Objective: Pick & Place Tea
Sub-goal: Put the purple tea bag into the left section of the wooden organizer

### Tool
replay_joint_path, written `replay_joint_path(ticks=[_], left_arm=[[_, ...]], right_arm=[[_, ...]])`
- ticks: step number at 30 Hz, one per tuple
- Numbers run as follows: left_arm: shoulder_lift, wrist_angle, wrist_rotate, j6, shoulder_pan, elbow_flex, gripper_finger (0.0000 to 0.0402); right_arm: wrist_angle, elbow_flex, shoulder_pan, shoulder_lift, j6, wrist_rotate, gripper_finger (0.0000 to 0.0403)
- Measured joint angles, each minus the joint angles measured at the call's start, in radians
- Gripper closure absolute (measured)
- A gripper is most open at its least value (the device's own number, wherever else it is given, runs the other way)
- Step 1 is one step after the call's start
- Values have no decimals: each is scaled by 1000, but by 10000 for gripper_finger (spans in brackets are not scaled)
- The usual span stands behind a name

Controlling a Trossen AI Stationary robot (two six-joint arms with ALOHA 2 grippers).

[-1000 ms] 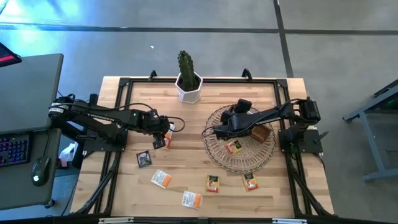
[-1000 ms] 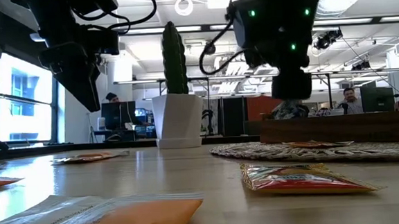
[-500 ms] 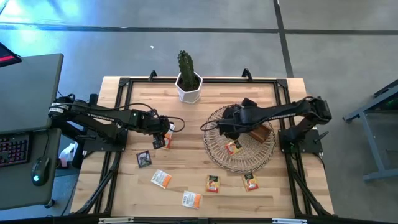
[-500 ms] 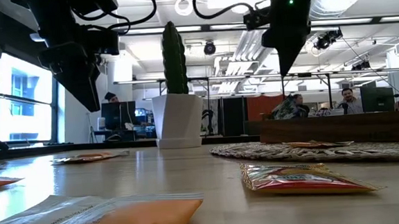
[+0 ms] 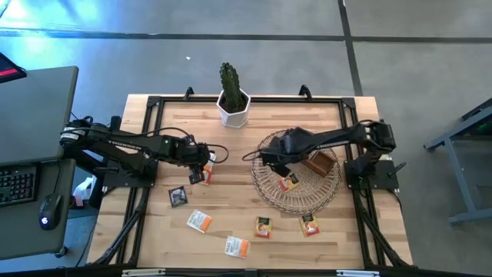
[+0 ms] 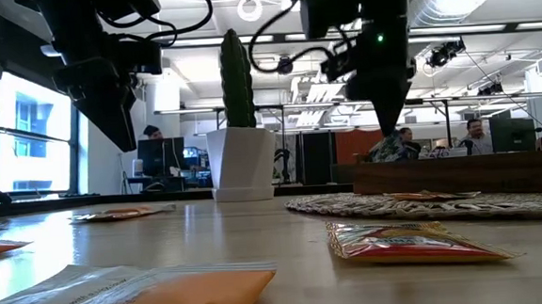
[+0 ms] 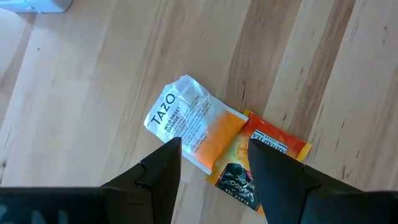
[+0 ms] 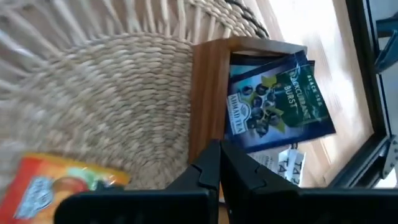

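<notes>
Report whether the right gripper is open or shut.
Shut and empty. The right gripper has its fingers pressed together with nothing between them, above the wicker tray beside the wooden box.

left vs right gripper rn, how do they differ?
The left gripper is open, poised over a white-and-orange sachet on the bare table. The right gripper is shut and empty, above the wicker tray beside the wooden box. Neither holds tea.

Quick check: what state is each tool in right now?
Left tool: open, empty, above two tea sachets on the table.
Right tool: shut, empty, over the wicker tray.
</notes>
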Motion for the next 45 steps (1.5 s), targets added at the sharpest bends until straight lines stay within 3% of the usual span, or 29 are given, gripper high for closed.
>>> replay_joint_path(ticks=[4,9,14,20,45], left_arm=[[0,0,-1,0,0,0,220],[0,0,-1,0,0,0,220],[0,0,-2,0,0,0,220],[0,2,-7,6,0,0,220],[0,2,-7,7,0,0,220]], right_arm=[[4,0,-40,19,-3,-4,400],[11,-6,-88,27,3,-81,401],[44,-93,-111,27,26,-94,401],[114,-161,-118,24,-15,22,402],[194,-122,-157,23,-184,36,402]])
